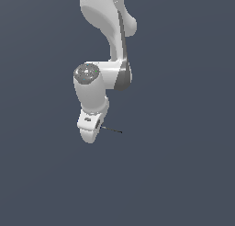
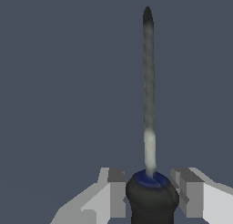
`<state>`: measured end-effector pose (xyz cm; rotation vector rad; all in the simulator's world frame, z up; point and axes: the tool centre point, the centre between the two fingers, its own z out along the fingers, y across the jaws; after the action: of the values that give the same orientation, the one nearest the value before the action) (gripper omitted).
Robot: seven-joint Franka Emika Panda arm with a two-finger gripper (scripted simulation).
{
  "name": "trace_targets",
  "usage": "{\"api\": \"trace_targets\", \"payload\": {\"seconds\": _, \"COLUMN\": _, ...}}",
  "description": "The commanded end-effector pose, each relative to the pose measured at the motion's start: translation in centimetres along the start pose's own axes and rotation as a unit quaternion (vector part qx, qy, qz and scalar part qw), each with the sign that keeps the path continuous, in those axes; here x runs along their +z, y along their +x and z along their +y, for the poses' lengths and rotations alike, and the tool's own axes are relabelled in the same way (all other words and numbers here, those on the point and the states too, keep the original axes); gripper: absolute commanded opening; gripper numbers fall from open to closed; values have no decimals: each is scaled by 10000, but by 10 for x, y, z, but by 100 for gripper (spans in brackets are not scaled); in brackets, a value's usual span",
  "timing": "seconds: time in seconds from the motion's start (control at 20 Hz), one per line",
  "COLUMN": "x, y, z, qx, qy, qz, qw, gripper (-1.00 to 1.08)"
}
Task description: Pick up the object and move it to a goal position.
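Showing one white robot arm [image 1: 103, 50] against a plain slate-grey ground, with a single small item at its tip. Item one: the gripper [image 2: 150, 191], seen in the wrist view as two pale grey blocky fingers [image 2: 116, 191] standing either side of a dark rounded knob; the jaws are partly closed, each finger pad lying right at the flank of the knob, contact appearing on both sides though the exact touch cannot be told for certain. Item two: the object [image 2: 148, 91], a thin grey shaft with a darkened pointed tip, paler near its base, rising from a blue collar on the black bulbous handle that sits between the fingers. In the exterior view the same object [image 1: 111, 129] appears as a very thin dark sliver projecting from the lowest white link toward the exterior view's right, tilted slightly downward. Item three: the arm's wrist joint, a white cylinder with a speckled grey cap, above the hand. Whether the object rests on any table or hangs clear cannot be told
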<state>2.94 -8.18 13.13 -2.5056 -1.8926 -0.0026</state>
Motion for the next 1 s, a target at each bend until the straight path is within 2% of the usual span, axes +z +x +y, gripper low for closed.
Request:
{"api": "trace_targets", "payload": {"seconds": 0.0, "x": -13, "y": 4, "z": 14, "qx": 0, "qy": 0, "qz": 0, "qw": 10000, "gripper": -100}}
{"api": "trace_targets", "payload": {"seconds": 0.45, "x": -44, "y": 13, "z": 50, "qx": 4, "qy": 0, "qz": -5, "qw": 10000, "gripper": -100}}
{"api": "trace_targets", "payload": {"seconds": 0.95, "x": -56, "y": 17, "z": 65, "qx": 3, "qy": -1, "qz": -12, "qw": 10000, "gripper": -100}}
